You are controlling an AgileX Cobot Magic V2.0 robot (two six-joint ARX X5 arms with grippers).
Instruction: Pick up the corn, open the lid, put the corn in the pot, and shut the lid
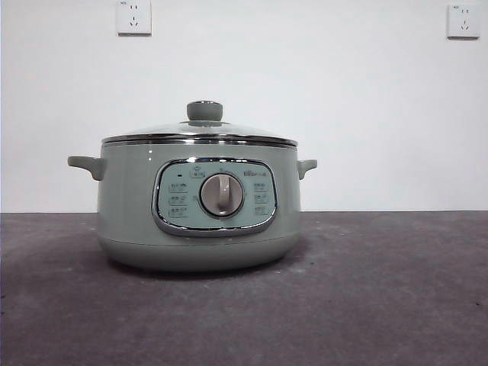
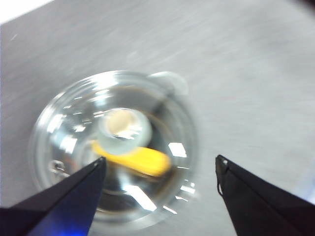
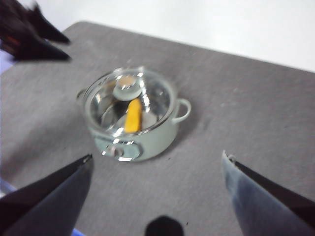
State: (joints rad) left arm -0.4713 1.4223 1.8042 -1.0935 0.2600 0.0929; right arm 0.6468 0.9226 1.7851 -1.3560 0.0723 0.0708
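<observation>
The sage-green pot (image 1: 198,206) stands in the middle of the grey table with the glass lid (image 1: 200,131) shut on it. Through the glass, the yellow corn (image 3: 133,115) lies inside the pot; it also shows in the left wrist view (image 2: 135,160) under the lid's knob (image 2: 123,125). My left gripper (image 2: 160,164) is open and empty, above the lid (image 2: 113,147) and clear of it. My right gripper (image 3: 157,160) is open and empty, high above the table and well back from the pot (image 3: 130,120). Neither gripper shows in the front view.
The other arm's dark gripper (image 3: 29,37) shows at a corner of the right wrist view, beyond the pot. The grey table (image 1: 396,290) spreads around the pot. A white wall with two sockets (image 1: 133,17) stands behind.
</observation>
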